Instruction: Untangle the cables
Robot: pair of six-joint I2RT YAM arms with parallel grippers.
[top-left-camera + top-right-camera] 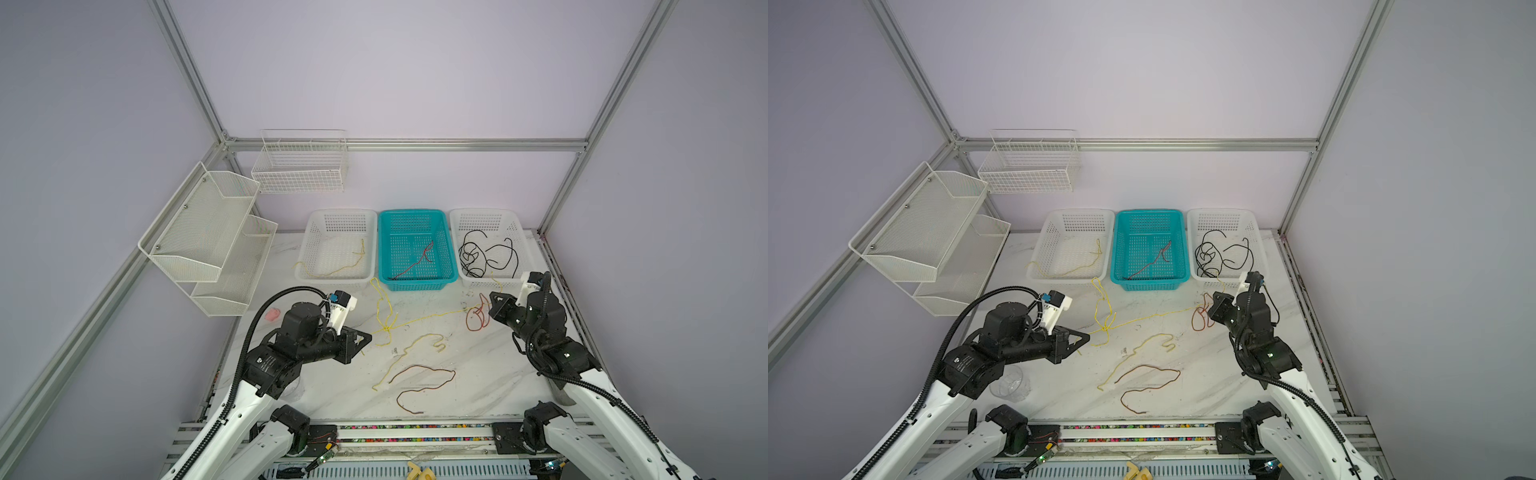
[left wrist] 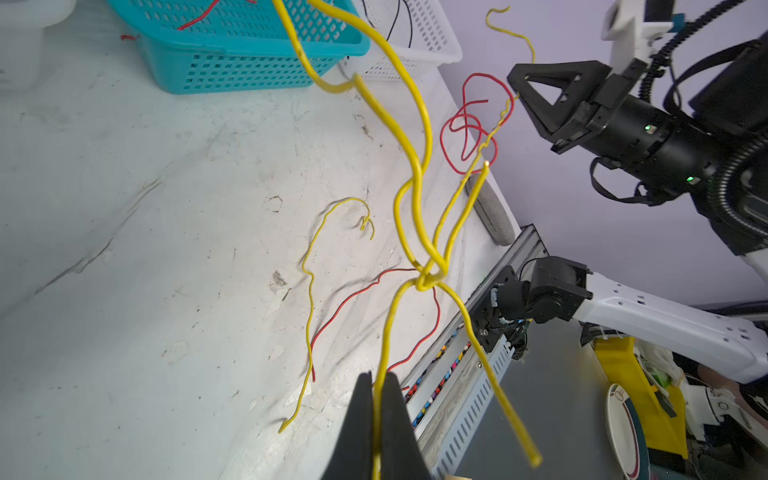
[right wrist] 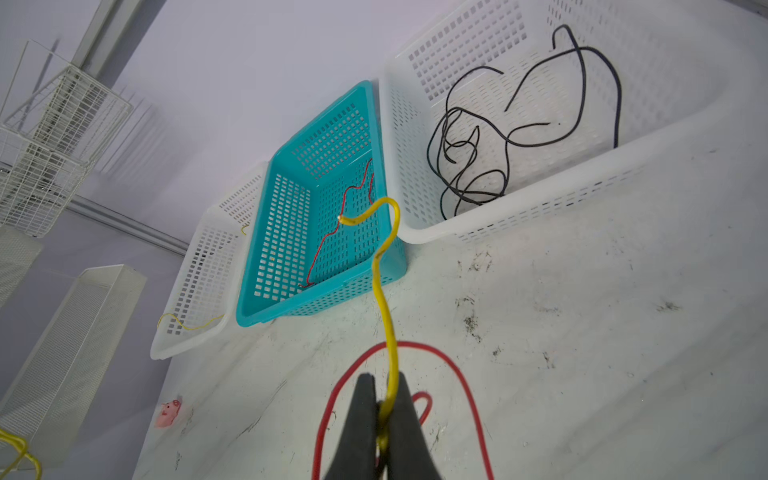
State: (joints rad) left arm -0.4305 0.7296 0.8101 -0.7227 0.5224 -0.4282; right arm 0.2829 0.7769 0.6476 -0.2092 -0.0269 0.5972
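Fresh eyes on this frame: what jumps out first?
A yellow cable is stretched above the table between the left gripper and the right gripper. Both sets of jaws are shut on it, and a knot hangs mid-span. Behind it, the teal basket stands out between two white ones, and black cables lie piled in the white basket nearest the right gripper.
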